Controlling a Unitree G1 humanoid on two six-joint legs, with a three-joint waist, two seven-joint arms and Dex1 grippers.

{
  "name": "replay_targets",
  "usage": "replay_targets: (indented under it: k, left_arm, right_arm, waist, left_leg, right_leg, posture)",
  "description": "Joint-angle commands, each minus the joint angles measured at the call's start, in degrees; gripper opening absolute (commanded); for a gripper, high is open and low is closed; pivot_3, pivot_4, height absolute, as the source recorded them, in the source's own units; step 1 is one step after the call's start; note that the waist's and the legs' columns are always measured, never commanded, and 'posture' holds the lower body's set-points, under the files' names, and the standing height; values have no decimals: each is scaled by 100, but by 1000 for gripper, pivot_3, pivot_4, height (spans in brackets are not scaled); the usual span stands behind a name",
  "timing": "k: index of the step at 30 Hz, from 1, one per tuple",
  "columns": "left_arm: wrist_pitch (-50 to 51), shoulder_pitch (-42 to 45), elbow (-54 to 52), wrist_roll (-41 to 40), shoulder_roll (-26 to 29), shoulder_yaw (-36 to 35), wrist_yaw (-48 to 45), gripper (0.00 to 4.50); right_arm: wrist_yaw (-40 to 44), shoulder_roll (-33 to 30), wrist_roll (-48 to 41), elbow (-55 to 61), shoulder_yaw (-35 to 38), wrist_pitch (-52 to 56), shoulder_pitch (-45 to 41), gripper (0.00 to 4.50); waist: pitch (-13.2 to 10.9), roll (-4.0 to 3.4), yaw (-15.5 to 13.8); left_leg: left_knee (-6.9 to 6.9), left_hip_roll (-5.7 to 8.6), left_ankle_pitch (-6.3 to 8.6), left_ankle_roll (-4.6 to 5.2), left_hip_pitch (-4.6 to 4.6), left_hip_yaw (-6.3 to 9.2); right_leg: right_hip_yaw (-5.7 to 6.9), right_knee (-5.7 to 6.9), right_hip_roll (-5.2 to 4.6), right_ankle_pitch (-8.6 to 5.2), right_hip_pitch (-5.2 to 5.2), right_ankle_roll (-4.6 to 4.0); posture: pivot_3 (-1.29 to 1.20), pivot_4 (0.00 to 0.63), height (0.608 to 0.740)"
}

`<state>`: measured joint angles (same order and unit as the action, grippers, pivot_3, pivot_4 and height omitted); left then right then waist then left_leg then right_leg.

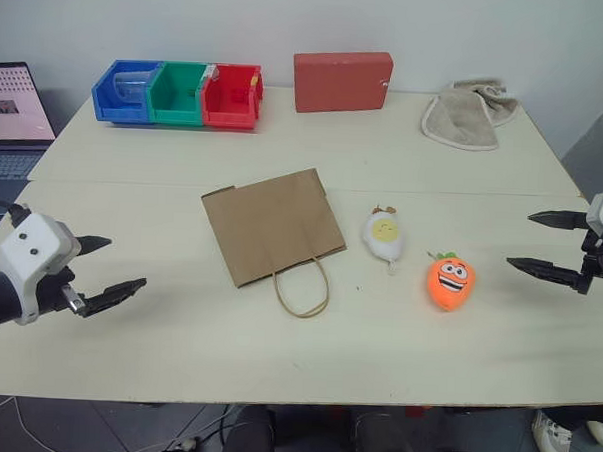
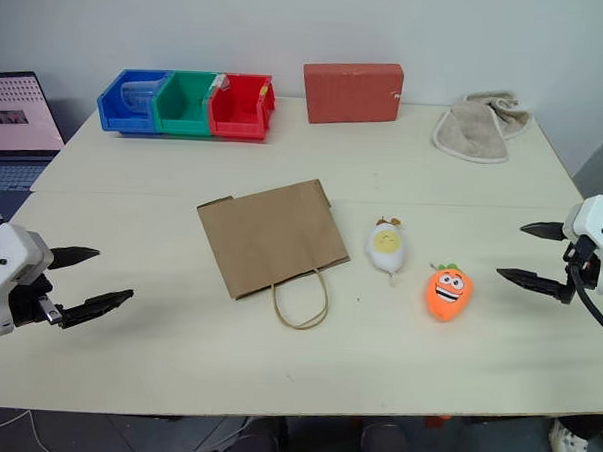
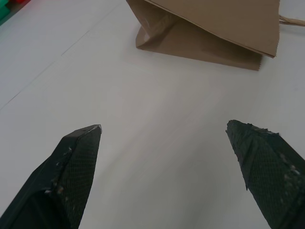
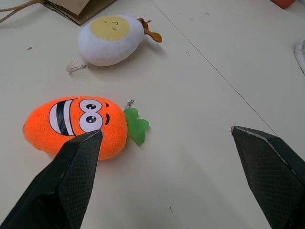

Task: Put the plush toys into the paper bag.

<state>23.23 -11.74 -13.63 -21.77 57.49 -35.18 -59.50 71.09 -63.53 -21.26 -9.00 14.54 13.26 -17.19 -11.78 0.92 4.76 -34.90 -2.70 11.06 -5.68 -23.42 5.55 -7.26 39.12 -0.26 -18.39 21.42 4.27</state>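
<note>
The brown paper bag (image 1: 271, 226) lies flat on the middle of the table, its loop handle (image 1: 301, 286) toward the near edge. Just right of it lies the white egg plush toy (image 1: 383, 235) with a yellow face. The orange plush toy (image 1: 449, 280) with a grin and green tuft rests further right. My left gripper (image 1: 117, 268) hovers open over the table's near left, well apart from the bag. My right gripper (image 1: 534, 241) hovers open at the right edge, a short way right of the orange toy (image 4: 74, 124). Both hold nothing.
At the back stand blue, green and red bins (image 1: 179, 93), a red rectangular box (image 1: 342, 81) and a beige folded cloth (image 1: 469, 113). A laptop (image 1: 14, 113) sits off the table's left. A seam runs across the table (image 1: 377, 329) behind the bag.
</note>
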Motion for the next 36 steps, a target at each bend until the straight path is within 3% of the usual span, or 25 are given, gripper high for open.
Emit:
replay_targets:
  k: [1, 13, 16, 24, 30, 36]
  left_arm:
    - [-338, -25, 90, 197, 43, 31, -36, 4483]
    - [-613, 228, 59, 201, 2, 192, -26, 4483]
    - [-414, 239, -437, -49, 66, 508, -258, 4483]
    - [-277, 1245, -1698, -45, -208, 2705, -265, 4483]
    - [-793, 1999, -1235, 656, -843, 4020, -167, 4483]
    - [-1399, 2492, -394, 1262, -1356, 4700, -95, 4483]
  right_arm:
    - [-18, -38, -41, 220, 107, 7, -76, 4500]
    - [-83, -25, -100, 514, 129, 202, -81, 4500]
    - [-80, -20, -240, 822, 184, 394, -14, 4500]
    - [-139, 24, -883, 2441, 111, 1284, 254, 4500]
    - [-510, 104, -1554, 3696, 130, 2169, 458, 4500]
    - [-829, 79, -2051, 4443, 377, 2781, 833, 4500]
  waist:
    - [0, 0, -1]
    - [0, 0, -1]
    - [0, 0, -1]
    - [0, 0, -32]
    - [1, -1, -50]
    - [1, 1, -121]
  left_leg:
    - [0, 0, 0, 0, 0, 0]
    - [0, 0, 0, 0, 0, 0]
    - [0, 0, 0, 0, 0, 0]
    - [-1, 2, 0, 0, -4, 6]
    - [-2, 2, 0, 0, -6, 14]
    - [-8, 5, 0, 1, -11, 19]
  right_leg:
    - [-1, 0, 0, 0, 0, 0]
    - [1, 0, 0, 0, 0, 0]
    - [0, 0, 0, 0, -1, 0]
    - [0, -1, 0, 8, -4, 15]
    - [2, 0, 6, 11, -4, 19]
    - [3, -1, 6, 12, -4, 21]
  posture:
    - [0, 150, 740]
    - [0, 150, 740]
    - [0, 150, 740]
    - [0, 150, 740]
    - [0, 150, 740]
    - [0, 150, 740]
